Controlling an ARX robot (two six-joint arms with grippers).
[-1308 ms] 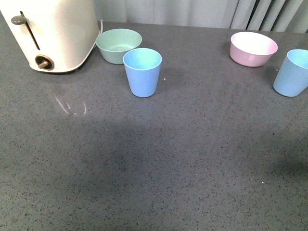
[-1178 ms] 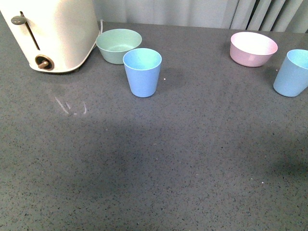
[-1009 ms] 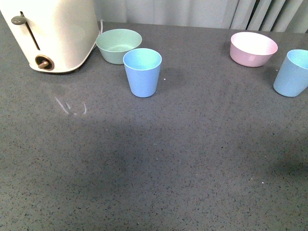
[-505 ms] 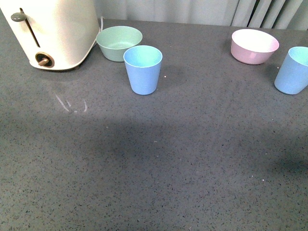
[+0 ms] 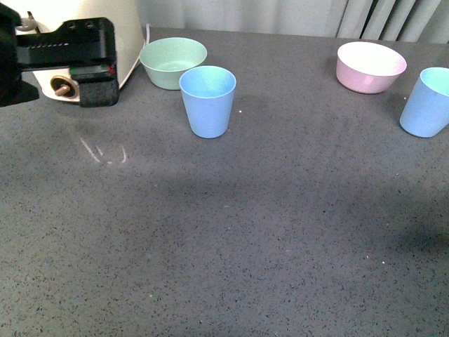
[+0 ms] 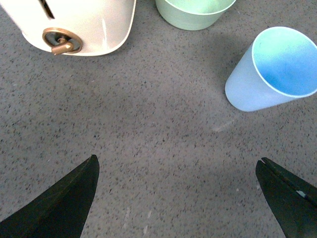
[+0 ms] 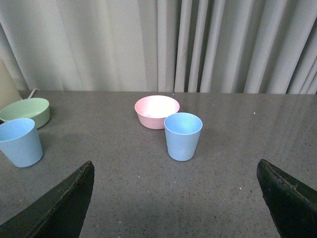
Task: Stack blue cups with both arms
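Observation:
One blue cup (image 5: 208, 102) stands upright in front of the mint-green bowl (image 5: 173, 62). The second blue cup (image 5: 426, 102) stands upright at the far right, beside the pink bowl (image 5: 370, 67). My left arm (image 5: 70, 53) hangs over the back left, in front of the white appliance. The left gripper (image 6: 177, 161) is open and empty above bare table, with the first cup (image 6: 272, 69) ahead and off to one side. The right gripper (image 7: 174, 168) is open and empty, pointing level well above the table, with the second cup (image 7: 183, 136) straight ahead between the jaws' lines. It is out of the front view.
A white appliance (image 5: 130, 28) with a lever and knob stands at the back left, next to the mint-green bowl (image 6: 194, 10). The pink bowl (image 7: 156, 111) sits just behind the second cup. Grey curtains hang behind the table's far edge.
My left arm has come into the front view at the upper left, in front of the white appliance. The cups and bowls have not moved.

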